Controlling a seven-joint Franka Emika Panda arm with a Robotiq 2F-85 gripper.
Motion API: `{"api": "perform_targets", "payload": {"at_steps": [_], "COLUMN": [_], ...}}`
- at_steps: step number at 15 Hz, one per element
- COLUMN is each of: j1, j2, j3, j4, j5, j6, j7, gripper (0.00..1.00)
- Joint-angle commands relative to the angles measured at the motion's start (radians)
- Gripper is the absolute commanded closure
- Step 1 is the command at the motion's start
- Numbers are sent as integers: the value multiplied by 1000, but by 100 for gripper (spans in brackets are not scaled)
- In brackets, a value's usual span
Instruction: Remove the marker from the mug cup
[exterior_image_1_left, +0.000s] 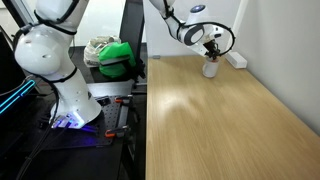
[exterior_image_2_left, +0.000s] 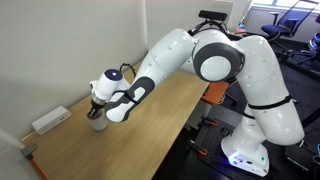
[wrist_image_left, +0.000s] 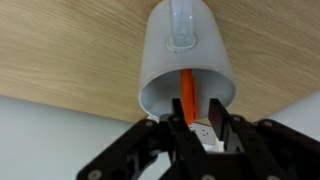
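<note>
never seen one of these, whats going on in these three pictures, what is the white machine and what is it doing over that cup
The white machine is a robot arm with a two-fingered gripper at its end. Two pictures come from cameras standing outside the robot, looking at the same wooden table from different places. The third comes from a camera on the wrist, looking down past the black fingers. On the table stand a small pale mug cup and, a little apart, a flat white block. The wrist view shows an orange marker standing in the mug. The gripper sits just above the mug with its fingers on either side of the marker; whether they already pinch it I cannot tell.
</note>
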Motion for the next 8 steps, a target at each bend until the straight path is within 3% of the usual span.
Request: {"api": "perform_targets", "payload": {"at_steps": [1, 8], "j1": [-18, -36], "j2": [16, 41], "j3": [17, 35], "j4": [38, 68], "j5": [-12, -8], "j6": [-39, -60], "j7": [28, 22], "gripper": [65, 66]}}
